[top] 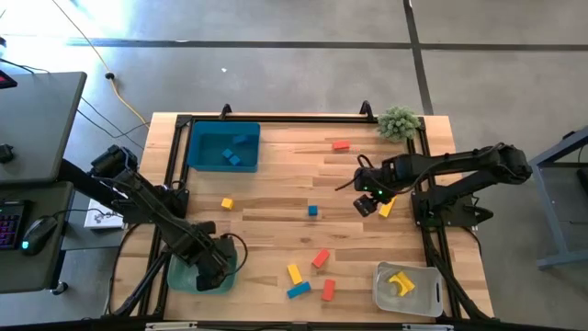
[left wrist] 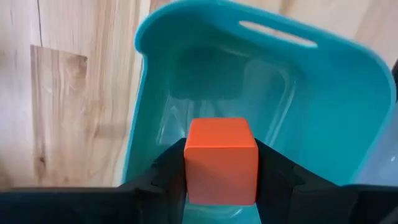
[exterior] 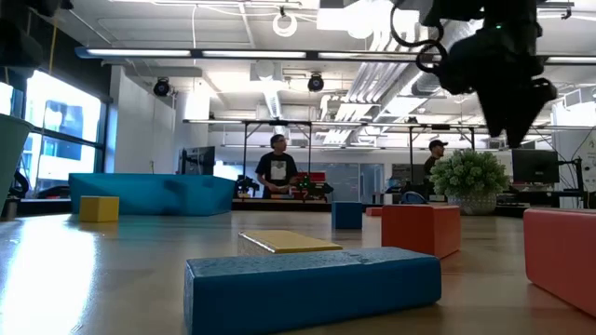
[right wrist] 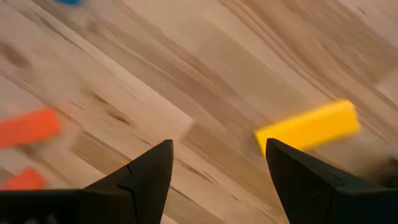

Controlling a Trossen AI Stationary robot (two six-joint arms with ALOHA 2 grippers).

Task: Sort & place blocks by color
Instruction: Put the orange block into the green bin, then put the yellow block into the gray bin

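Bright overhead lighting; right wrist view motion-blurred, floor glare.

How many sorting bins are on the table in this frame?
3. A blue bin at the far-left corner, a teal bin at the near-left corner, and a clear bin at the near-right corner. None appears hidden.

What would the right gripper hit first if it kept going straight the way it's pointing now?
Probably the bare wooden table. The right gripper points down at it with open jaws, and the yellow bar lies just off to one side, so it would likely miss that. Depth is hard to judge.
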